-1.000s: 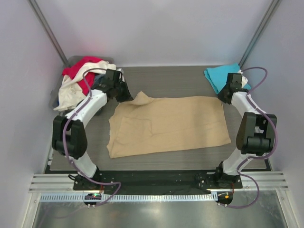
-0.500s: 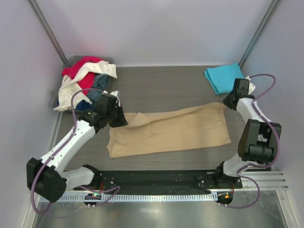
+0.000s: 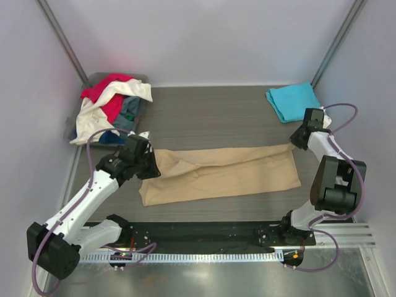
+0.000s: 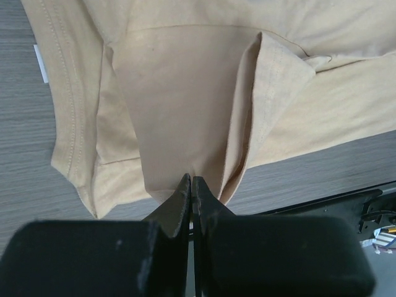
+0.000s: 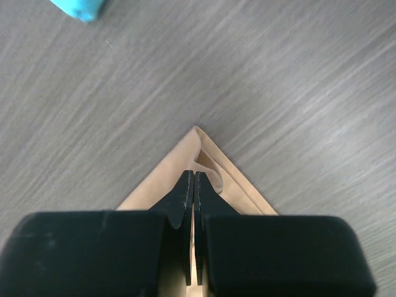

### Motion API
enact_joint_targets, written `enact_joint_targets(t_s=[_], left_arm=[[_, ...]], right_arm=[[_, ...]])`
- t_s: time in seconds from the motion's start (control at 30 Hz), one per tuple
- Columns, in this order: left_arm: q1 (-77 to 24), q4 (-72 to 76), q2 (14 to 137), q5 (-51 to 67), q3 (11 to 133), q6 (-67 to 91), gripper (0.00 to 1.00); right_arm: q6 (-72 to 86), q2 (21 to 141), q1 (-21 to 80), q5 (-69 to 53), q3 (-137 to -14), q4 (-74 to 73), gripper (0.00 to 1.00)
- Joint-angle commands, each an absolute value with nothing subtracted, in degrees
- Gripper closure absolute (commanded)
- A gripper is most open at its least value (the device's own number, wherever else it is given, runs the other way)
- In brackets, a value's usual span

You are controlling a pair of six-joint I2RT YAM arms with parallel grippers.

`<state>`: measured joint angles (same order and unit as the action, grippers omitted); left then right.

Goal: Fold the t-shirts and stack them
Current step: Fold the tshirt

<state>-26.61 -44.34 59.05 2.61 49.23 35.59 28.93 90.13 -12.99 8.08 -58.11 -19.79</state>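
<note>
The tan t-shirt point(image 3: 223, 173) lies across the middle of the table, its far edge lifted and drawn toward the near side. My left gripper point(image 3: 150, 162) is shut on the tan shirt's far left edge point(image 4: 179, 124). My right gripper point(image 3: 296, 142) is shut on its far right corner point(image 5: 204, 162). A folded turquoise t-shirt point(image 3: 291, 101) lies at the back right; a bit of it shows in the right wrist view point(image 5: 79, 7). Red point(image 3: 102, 86), white point(image 3: 93, 120) and dark blue-grey point(image 3: 127, 110) t-shirts are heaped at the back left.
A grey plastic bin point(image 3: 93, 80) holds the heap at the back left corner. The dark wood-grain table point(image 3: 210, 114) is bounded by pale walls. A black rail point(image 3: 204, 232) runs along the near edge by the arm bases.
Both grippers moved toward the near side, pulling the tan shirt's far edge over itself; the shirt now looks like a narrower band. The left arm swung back.
</note>
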Motion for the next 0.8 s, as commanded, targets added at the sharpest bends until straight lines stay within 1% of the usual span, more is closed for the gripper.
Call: enact_joint_targets(t_s=[0.0, 0.13, 0.17, 0.2, 0.23, 0.27, 0.3, 0.43, 0.47, 0.53, 0.57, 0.6, 0.73, 0.77], left_arm=[[-26.98, -46.75, 55.73, 3.07, 48.25, 36.65, 1.00], [-28.12, -49.56, 53.18, 3.78, 47.99, 38.14, 1.00], [-28.30, -51.48, 52.74, 4.21, 48.08, 38.49, 0.95], [-28.56, -52.81, 52.13, 4.83, 48.60, 39.45, 0.90], [-28.65, -54.13, 51.77, 5.36, 48.69, 40.07, 0.83], [-28.74, -56.66, 51.25, 6.49, 48.78, 40.86, 0.69], [-28.74, -57.65, 50.72, 7.11, 48.87, 40.96, 0.66], [-28.83, -60.73, 45.63, 3.79, 50.09, 41.40, 0.59], [-28.92, -59.95, 44.92, 3.17, 49.92, 41.66, 0.58], [-28.83, -55.58, 44.65, 3.08, 48.79, 42.53, 0.55], [-28.83, -53.89, 45.08, 2.90, 48.17, 42.80, 0.51], [-28.83, -52.31, 46.13, 2.29, 47.47, 43.06, 0.50], [-28.92, -41.70, 54.56, -1.82, 45.27, 43.94, 0.50], [-28.83, -39.75, 58.93, -2.19, 44.22, 44.47, 0.50]], right_arm=[[30.06, 85.26, -13.27, 7.56, -55.12, -19.07, 0.99], [31.02, 81.57, -13.71, 8.52, -50.98, -19.25, 0.99], [31.55, 80.95, -14.15, 8.61, -50.45, -19.51, 0.91], [31.55, 80.25, -14.59, 8.35, -49.58, -19.77, 0.61], [31.64, 79.98, -15.11, 8.44, -49.40, -19.95, 0.36], [31.64, 79.72, -15.81, 8.79, -49.57, -20.65, 0.10], [31.55, 79.54, -16.17, 9.14, -49.92, -21.00, 0.08], [30.32, 76.48, -15.65, 8.87, -52.20, -22.24, 0.07], [30.06, 75.33, -14.43, 10.10, -52.56, -22.24, 0.08], [29.27, 72.96, -8.64, 12.03, -53.26, -22.32, 0.09], [29.18, 72.69, -6.44, 13.43, -53.44, -22.32, 0.09], [29.18, 72.77, -2.67, 13.10, -53.44, -22.32, 0.09], [30.49, 75.93, 2.72, 8.35, -51.33, -21.45, 0.11], [30.76, 77.59, 3.33, 8.09, -49.76, -20.40, 0.11]])
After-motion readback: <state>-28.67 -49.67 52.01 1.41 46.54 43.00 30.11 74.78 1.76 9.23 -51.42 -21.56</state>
